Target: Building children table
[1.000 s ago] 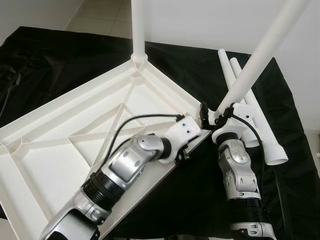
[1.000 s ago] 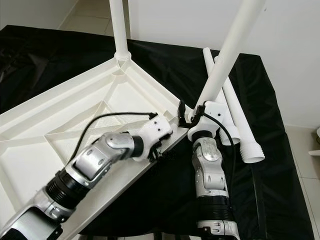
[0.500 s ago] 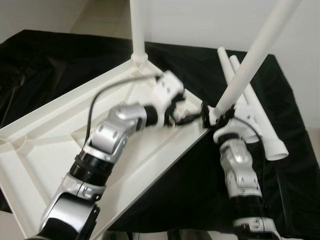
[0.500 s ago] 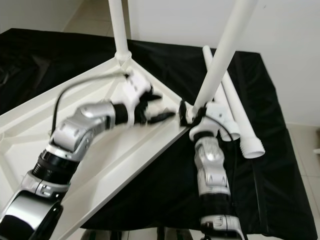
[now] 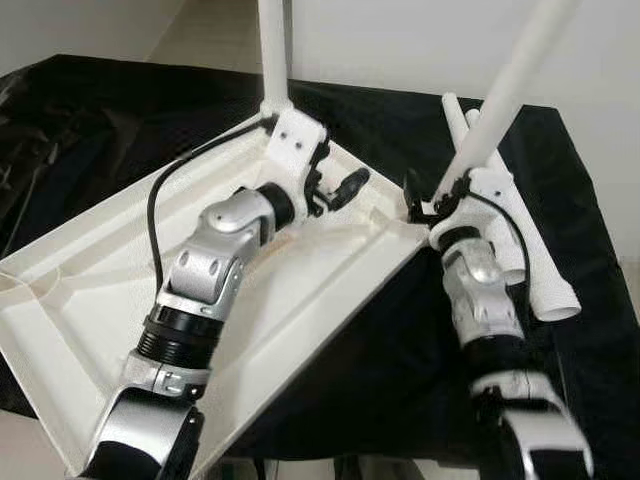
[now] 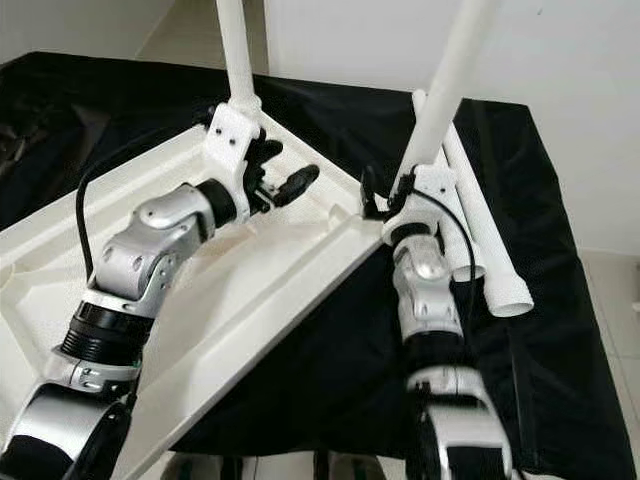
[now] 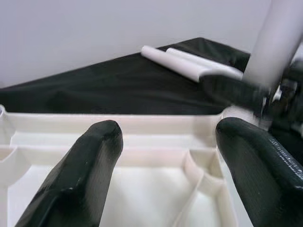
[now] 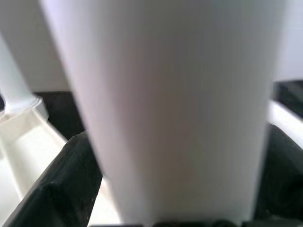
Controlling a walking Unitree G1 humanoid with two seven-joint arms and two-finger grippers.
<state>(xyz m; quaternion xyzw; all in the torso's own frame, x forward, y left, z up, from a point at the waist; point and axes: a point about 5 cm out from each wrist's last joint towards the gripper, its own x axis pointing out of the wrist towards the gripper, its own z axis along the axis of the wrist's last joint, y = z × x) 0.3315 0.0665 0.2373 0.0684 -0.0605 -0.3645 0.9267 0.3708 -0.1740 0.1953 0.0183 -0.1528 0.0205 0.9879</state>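
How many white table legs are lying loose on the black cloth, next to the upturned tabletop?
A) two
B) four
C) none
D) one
A: two loose legs lie side by side on the black cloth, beyond the right gripper, which grips a third leg at the corner of the tabletop; a fourth leg stands in the far corner.

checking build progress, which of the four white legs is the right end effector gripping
The tilted leg at the tabletop's right corner, clamped by the right end effector. Another leg stands upright at the far corner; two legs lie loose on the black cloth.
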